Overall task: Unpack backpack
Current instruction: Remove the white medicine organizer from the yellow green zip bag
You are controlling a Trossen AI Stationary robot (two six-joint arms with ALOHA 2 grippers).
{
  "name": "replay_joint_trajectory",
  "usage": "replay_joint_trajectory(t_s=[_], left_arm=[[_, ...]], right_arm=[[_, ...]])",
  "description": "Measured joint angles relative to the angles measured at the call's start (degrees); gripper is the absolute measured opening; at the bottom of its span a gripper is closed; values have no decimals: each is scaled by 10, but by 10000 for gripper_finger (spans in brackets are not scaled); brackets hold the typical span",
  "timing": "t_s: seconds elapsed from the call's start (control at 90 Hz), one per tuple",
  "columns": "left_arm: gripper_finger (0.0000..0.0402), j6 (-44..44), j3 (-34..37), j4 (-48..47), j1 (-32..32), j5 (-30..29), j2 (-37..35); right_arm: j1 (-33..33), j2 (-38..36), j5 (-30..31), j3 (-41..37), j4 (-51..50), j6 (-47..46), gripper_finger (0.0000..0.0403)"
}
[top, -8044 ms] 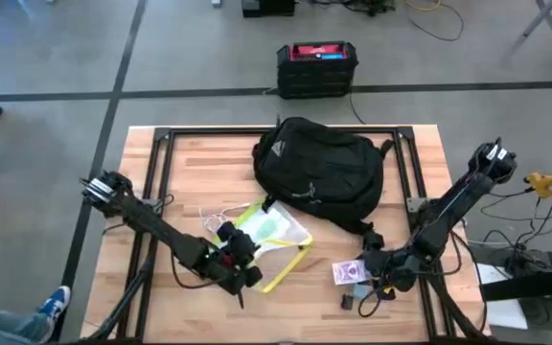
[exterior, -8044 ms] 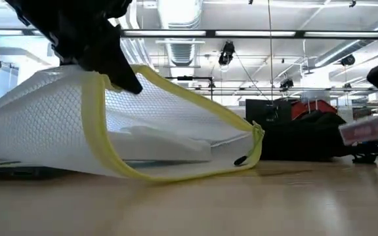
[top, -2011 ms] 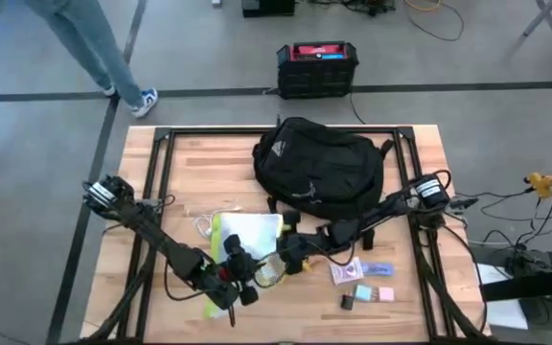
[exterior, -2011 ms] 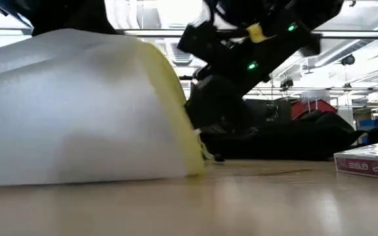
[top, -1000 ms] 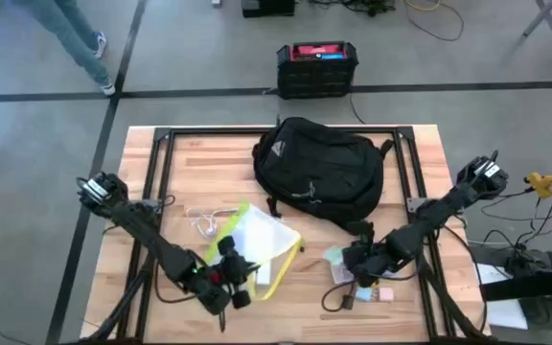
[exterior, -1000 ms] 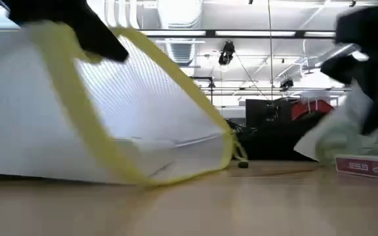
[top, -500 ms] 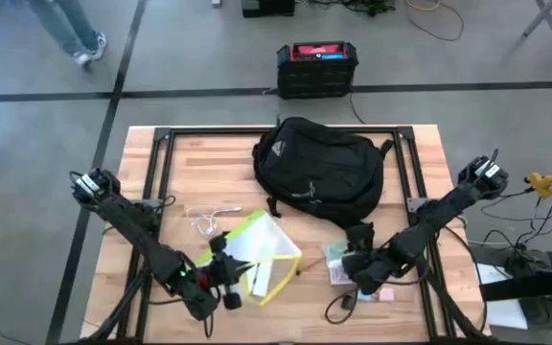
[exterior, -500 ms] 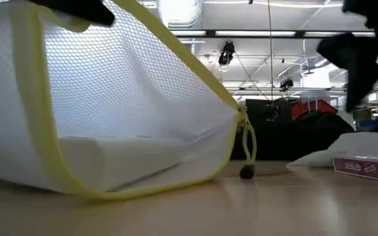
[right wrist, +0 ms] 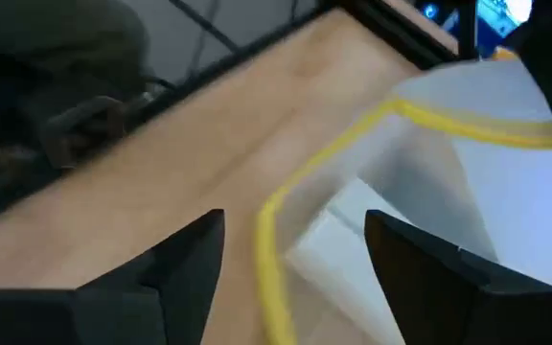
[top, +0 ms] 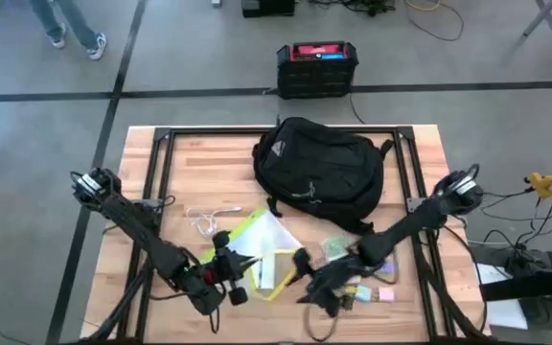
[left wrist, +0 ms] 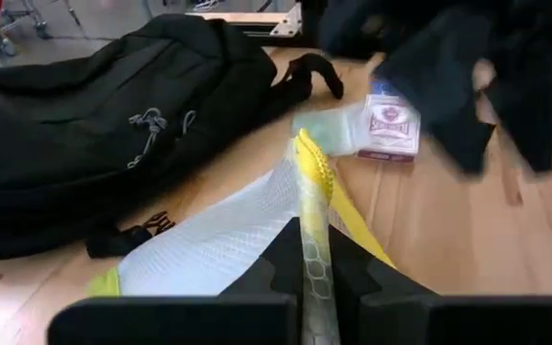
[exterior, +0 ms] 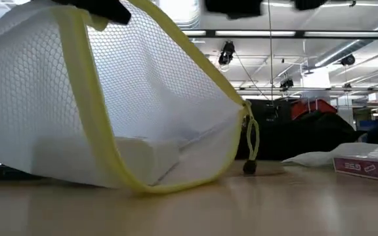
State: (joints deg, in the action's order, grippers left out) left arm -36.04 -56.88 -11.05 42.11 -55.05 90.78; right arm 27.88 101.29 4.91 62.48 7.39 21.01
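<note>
Your left gripper pinches the yellow-trimmed edge of a white mesh pouch and holds it lifted at the table's near side, while your right gripper, fingers spread and empty, hovers at the pouch's mouth. The backpack lies well behind, at the table's far middle. A flat white item rests inside the pouch; if the right fingers go in off-line they will likely snag the mesh and pull the trim out of the left pinch. The two arms are close and could collide. A card box and other small items near the right arm could be swept aside.
</note>
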Motion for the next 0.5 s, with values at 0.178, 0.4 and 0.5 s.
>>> replay_joint_trajectory(t_s=[0.178, 0.4, 0.5], left_arm=[[0, -5, 0, 1, 0, 0, 2], [0, -7, 0, -1, 0, 0, 15], [0, -7, 0, -4, 0, 1, 20]], right_arm=[[-57, 92, 17, 89, -2, -25, 217], [-88, 143, 61, 126, -51, -94, 193], [-89, 143, 68, 127, -105, -120, 183]])
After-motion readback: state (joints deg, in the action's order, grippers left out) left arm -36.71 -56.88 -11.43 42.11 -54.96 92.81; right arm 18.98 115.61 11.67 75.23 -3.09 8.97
